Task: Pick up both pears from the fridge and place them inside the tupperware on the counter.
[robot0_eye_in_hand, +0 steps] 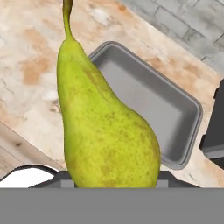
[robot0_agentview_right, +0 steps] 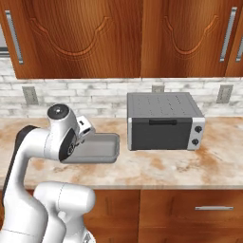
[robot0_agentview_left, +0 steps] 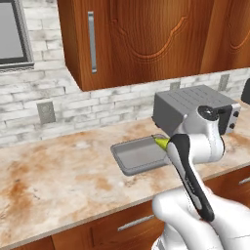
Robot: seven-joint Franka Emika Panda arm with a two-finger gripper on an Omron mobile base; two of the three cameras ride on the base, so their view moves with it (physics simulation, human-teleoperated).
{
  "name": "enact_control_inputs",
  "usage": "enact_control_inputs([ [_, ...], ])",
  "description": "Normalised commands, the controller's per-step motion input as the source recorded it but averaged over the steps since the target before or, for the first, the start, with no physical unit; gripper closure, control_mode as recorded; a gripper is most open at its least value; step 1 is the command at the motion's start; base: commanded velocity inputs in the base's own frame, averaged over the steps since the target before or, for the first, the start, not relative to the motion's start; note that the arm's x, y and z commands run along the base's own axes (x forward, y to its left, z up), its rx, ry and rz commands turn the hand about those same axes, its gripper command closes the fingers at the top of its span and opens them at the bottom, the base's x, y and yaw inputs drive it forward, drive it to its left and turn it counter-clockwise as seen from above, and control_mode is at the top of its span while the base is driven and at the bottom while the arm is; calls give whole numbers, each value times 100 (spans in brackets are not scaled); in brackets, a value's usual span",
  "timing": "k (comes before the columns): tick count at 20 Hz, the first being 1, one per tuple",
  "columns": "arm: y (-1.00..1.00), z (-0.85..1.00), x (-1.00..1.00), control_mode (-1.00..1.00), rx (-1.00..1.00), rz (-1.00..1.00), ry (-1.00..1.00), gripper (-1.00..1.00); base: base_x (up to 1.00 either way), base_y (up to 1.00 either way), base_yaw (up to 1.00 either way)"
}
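A pear (robot0_eye_in_hand: 105, 127) is held in the hand (robot0_eye_in_hand: 111, 177), the jaws being closed on its rounded bottom, with the stem pointing toward 12 o'clock in the hand view. In that view the grey container (robot0_eye_in_hand: 175, 109) lies on the surface (robot0_eye_in_hand: 26, 65) beyond the pear, toward 2 o'clock, and is seen to be empty. In the left base view only the tip of the pear (robot0_agentview_left: 160, 142) is visible, at the far right edge of the container (robot0_agentview_left: 139, 155). The toaster oven (robot0_agentview_right: 163, 121) stands just beside the container at 3 o'clock in the right base view.

For a clean placement, the pear should be carried over the middle of the container floor, lowered until nearly touching, and only then released. Contact with the flared rim is to be avoided, since the container could be tipped.
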Motion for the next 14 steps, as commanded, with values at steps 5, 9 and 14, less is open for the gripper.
enact_control_inputs([
  [5, -5, -41, 60, -100, 0, 0, 12, 100, 0, 0, 0],
  [9, 0, -26, 63, -100, 0, 0, 9, 100, 0, 0, 0],
  [14, 0, -27, 58, -100, 0, 0, 9, 100, 0, 0, 0],
])
